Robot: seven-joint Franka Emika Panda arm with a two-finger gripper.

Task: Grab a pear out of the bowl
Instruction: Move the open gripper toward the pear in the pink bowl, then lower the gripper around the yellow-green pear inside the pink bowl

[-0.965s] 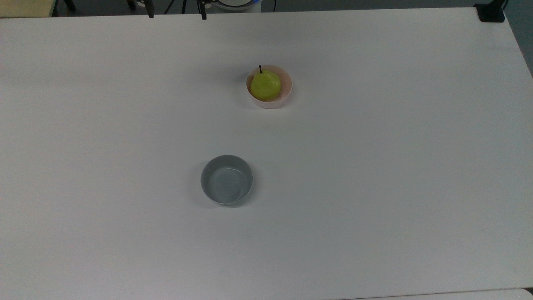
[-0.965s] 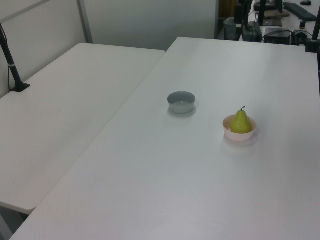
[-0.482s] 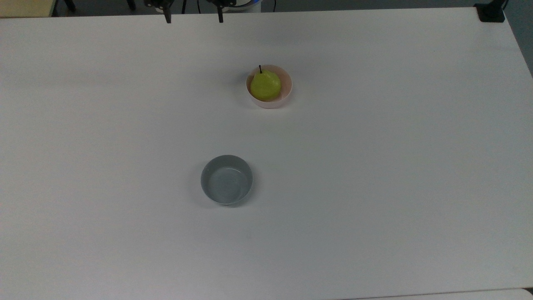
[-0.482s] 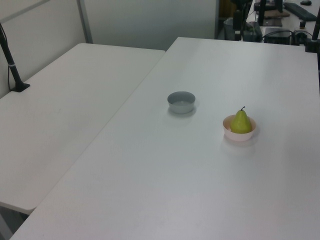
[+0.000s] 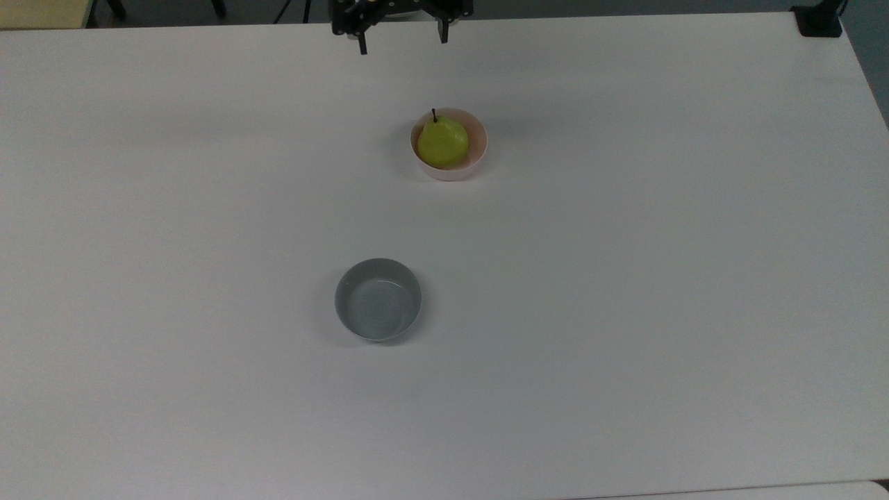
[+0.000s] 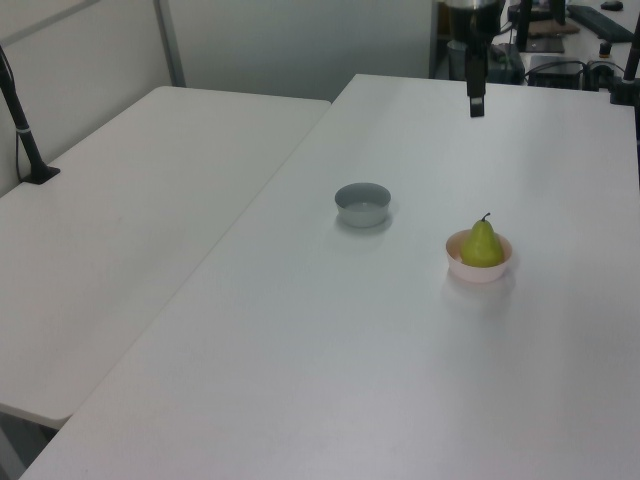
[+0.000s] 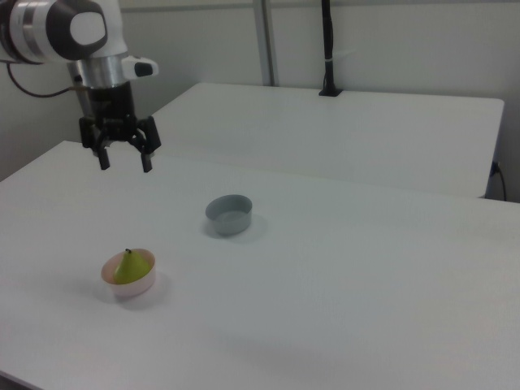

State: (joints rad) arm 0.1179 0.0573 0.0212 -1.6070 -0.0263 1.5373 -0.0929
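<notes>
Two small bowls sit well apart on the white table (image 5: pixel 625 312). One is the pale pink bowl (image 5: pixel 479 149), and the yellow-green pear (image 5: pixel 442 142) stands upright inside it with its dark stem pointing up. The other is a grey-blue bowl (image 5: pixel 378 299), nearer the bottom of the top view and holding nothing. Above the table's far edge at the top of the top view hangs the gripper (image 5: pixel 402 46), its two black fingers spread wide with nothing between them. From the right view, the gripper (image 7: pixel 124 161) points down, raised well above the pear (image 7: pixel 129 267) and apart from it.
</notes>
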